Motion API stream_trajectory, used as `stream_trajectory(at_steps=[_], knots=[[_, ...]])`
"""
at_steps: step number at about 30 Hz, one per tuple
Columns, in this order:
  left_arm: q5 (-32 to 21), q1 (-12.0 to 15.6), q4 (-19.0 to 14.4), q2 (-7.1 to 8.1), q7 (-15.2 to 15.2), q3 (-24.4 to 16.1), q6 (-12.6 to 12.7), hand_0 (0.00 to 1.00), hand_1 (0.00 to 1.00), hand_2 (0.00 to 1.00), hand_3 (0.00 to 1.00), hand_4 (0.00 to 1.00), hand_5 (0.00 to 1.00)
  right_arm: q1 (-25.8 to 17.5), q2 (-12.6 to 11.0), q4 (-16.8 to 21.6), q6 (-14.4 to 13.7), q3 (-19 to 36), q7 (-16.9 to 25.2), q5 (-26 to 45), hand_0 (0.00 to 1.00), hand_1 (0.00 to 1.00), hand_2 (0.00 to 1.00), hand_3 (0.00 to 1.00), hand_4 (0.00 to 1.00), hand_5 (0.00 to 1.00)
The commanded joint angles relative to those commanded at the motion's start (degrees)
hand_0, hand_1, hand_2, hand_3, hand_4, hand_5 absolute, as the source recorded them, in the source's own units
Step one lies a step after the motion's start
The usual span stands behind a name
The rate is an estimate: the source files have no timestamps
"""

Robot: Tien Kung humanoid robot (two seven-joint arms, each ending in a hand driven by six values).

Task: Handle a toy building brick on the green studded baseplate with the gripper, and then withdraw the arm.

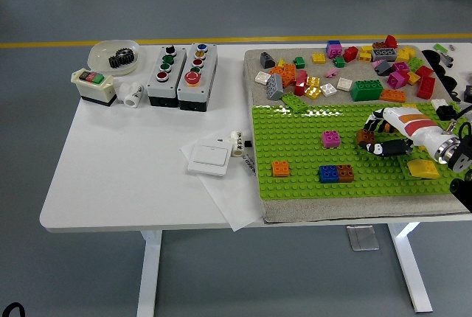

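Over on the right side of the green baseplate (310,151), the right hand (387,134) reaches in from the picture's right edge, its fingers (377,147) curled loosely, and whether they grip anything cannot be told. A brown brick (365,137) sits on the studs right at the fingertips, touching or nearly so. Well to its left stand a pink brick (330,138), an orange brick (280,169) and a blue-and-brown pair (335,174). Loose bricks (346,70) lie heaped behind the plate on the beige felt board.

Bright even light, glare on baseplate (295,111)
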Motion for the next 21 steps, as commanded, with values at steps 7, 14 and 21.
stream_trajectory(at_steps=[7,14,21], knots=[[-0.1,0.1,0.1,-0.03,-0.1,0.0,0.1,0.732,0.732,0.734,0.595,0.658,0.599,-0.2,-1.6,2.3,-0.2,3.0,0.6,-2.9,0.407,0.488,0.528,0.509,0.716,0.409],[-0.2,0.2,0.2,0.0,-0.1,0.1,0.2,0.733,0.73,0.734,0.595,0.659,0.599,-0.5,-5.1,9.3,-2.1,6.5,2.2,-12.2,0.407,0.49,0.528,0.508,0.711,0.419],[0.0,0.4,0.3,0.04,-0.1,-0.1,0.2,0.733,0.729,0.732,0.595,0.659,0.599,-0.6,-8.4,17.4,-2.2,7.7,2.7,-23.3,0.409,0.491,0.531,0.511,0.707,0.43]])
